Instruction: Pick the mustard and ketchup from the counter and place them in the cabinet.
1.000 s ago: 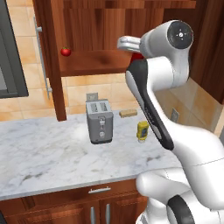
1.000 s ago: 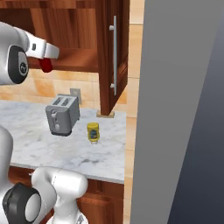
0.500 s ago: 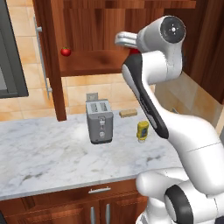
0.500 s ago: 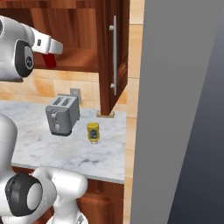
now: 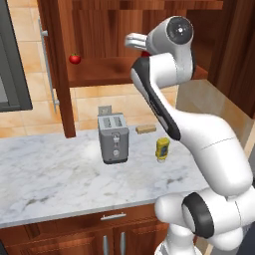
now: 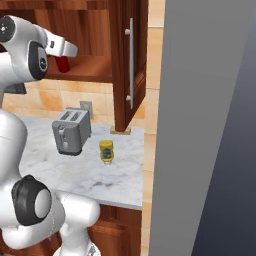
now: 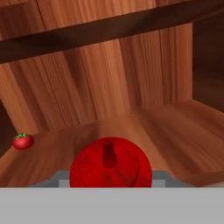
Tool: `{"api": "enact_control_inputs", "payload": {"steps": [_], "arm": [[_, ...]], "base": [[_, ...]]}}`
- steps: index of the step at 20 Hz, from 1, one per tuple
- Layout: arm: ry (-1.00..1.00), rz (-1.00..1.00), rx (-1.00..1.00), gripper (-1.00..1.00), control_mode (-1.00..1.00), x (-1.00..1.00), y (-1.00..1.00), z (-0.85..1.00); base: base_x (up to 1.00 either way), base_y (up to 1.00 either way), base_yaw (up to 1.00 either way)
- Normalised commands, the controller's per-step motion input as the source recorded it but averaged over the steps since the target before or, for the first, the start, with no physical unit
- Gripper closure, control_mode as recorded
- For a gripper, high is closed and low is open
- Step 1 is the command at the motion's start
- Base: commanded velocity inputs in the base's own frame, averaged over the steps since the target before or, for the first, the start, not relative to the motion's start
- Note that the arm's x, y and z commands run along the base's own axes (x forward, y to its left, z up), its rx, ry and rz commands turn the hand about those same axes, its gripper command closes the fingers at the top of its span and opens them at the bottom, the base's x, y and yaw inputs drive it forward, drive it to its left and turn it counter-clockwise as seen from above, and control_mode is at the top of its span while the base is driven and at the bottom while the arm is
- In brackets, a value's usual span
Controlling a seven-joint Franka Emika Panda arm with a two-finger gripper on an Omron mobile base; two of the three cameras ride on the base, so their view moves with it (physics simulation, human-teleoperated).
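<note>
My gripper (image 6: pixel 62 59) is shut on the ketchup (image 6: pixel 63 65), a slim red bottle held upright just above the shelf of the open dark wood cabinet (image 5: pixel 104 70). Looking down from the hand, the ketchup (image 7: pixel 110 168) shows its round top and nozzle, with the cabinet shelf (image 7: pixel 175 127) spreading out beyond it. From the left base, a sliver of the ketchup (image 5: pixel 145 53) peeks out behind the hand. The mustard (image 5: pixel 162 149), a small yellow bottle, stands on the marble counter (image 5: pixel 50 174) right of the toaster; the mustard (image 6: pixel 106 151) is well below the gripper.
A small red tomato (image 5: pixel 74 59) lies on the shelf's left part, to the left of the bottle (image 7: pixel 22 141). A grey toaster (image 5: pixel 113 138) and a small wooden block (image 5: pixel 146 129) stand on the counter. Cabinet doors (image 6: pixel 129 60) hang open on both sides. A tall grey panel (image 6: pixel 210 125) bounds the right.
The hand has carried the ketchup a little up and further in over the cabinet shelf. The mustard, toaster and tomato have not moved.
</note>
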Motion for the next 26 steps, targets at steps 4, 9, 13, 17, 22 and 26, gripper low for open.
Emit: {"api": "enact_control_inputs", "payload": {"steps": [4, 9, 13, 17, 22, 26], "arm": [[0.05, -0.02, -0.03, 1.0, -1.0, 0.5, 0.11, -0.15], [0.04, -0.02, -0.03, 1.0, -1.0, 0.44, 0.09, -0.13], [0.02, -0.02, -0.02, 1.0, -1.0, 0.43, 0.08, -0.06], [0.02, -0.02, -0.01, 1.0, -1.0, 0.42, 0.08, -0.1], [0.02, -0.01, -0.01, 1.0, -1.0, 0.35, 0.06, -0.11], [0.02, -0.01, -0.03, 1.0, -1.0, 0.32, 0.06, -0.11]], "base": [[0.0, 0.0, 0.0], [0.0, 0.0, 0.0], [0.0, 0.0, 0.0], [0.0, 0.0, 0.0], [0.0, 0.0, 0.0], [0.0, 0.0, 0.0]]}}
